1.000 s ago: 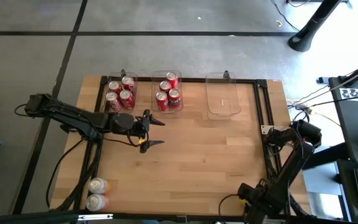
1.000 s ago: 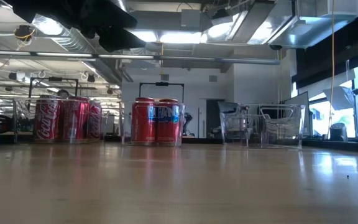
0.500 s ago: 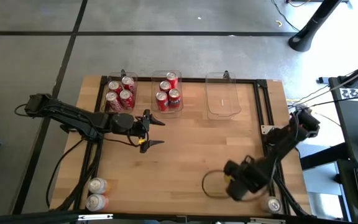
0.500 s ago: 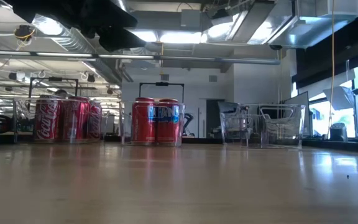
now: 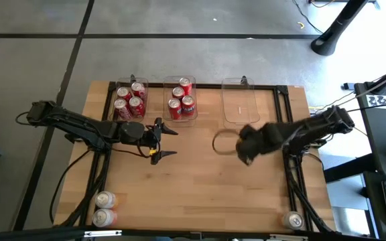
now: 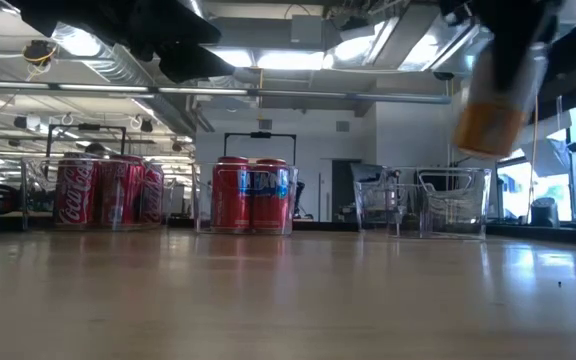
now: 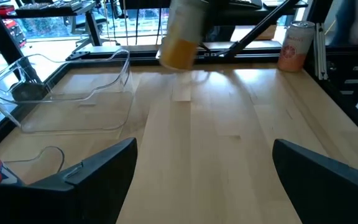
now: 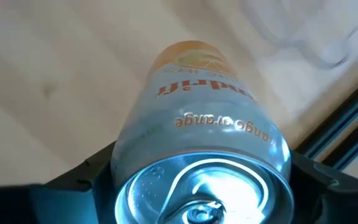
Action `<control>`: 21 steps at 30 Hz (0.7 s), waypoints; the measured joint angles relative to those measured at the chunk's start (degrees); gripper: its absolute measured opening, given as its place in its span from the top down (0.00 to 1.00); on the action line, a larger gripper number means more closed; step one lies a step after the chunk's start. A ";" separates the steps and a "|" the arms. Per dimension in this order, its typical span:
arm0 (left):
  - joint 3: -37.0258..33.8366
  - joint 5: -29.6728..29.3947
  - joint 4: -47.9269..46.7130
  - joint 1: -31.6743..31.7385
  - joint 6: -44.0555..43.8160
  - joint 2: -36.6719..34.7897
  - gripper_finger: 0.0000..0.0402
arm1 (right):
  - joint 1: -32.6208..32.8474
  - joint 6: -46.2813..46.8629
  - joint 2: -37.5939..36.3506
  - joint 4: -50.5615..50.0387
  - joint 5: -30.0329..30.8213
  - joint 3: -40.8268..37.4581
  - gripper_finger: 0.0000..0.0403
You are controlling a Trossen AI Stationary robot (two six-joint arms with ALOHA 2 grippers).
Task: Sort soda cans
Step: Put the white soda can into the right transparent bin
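Note:
My right gripper [image 5: 245,144] is shut on a silver soda can with an orange lower end [image 6: 490,108], in the air just near the empty clear bin [image 5: 240,104]. The same can shows blurred in the left wrist view [image 7: 182,34]. My left gripper [image 5: 167,142] hangs open over the table, near the middle bin [image 5: 181,114], and touches nothing. Several red cans stand in the left bin [image 5: 129,100], several more in the middle bin [image 5: 181,98]. Two cans [image 5: 104,208] stand at the near-left corner and one [image 5: 292,219] at the near-right corner. My right gripper pinches the silver-and-orange can between its two fingers [image 8: 82,180], one on each side of the body just below the silver top [image 8: 197,186]. The fingers come from above. The can is lifted clear of the table and hangs slightly tilted, orange end down [image 6: 488,128].
The three clear bins stand in a row along the table's far edge. A dark frame rail [image 5: 289,134] runs along the right side. Bare wood [image 5: 206,187] lies between the arms and the near edge. Cables [image 5: 223,144] trail by the right gripper.
My right arm has swung from the table's near-right corner up and toward the far edge, carrying the can lifted to just near the empty bin. The can has come into the low view. A can standing at the near-right corner has come into sight.

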 joint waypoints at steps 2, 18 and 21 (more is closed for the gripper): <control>0.00 0.01 0.00 0.00 0.00 0.00 0.10 | -4.27 -3.11 -1.55 0.47 0.65 0.01 0.29; 0.00 -0.01 0.26 0.00 0.31 0.00 0.10 | -43.94 -34.76 -2.19 20.10 1.76 0.01 0.29; 0.00 0.01 0.47 0.00 0.44 0.00 0.10 | -50.30 -38.06 0.10 22.62 -2.56 0.01 0.29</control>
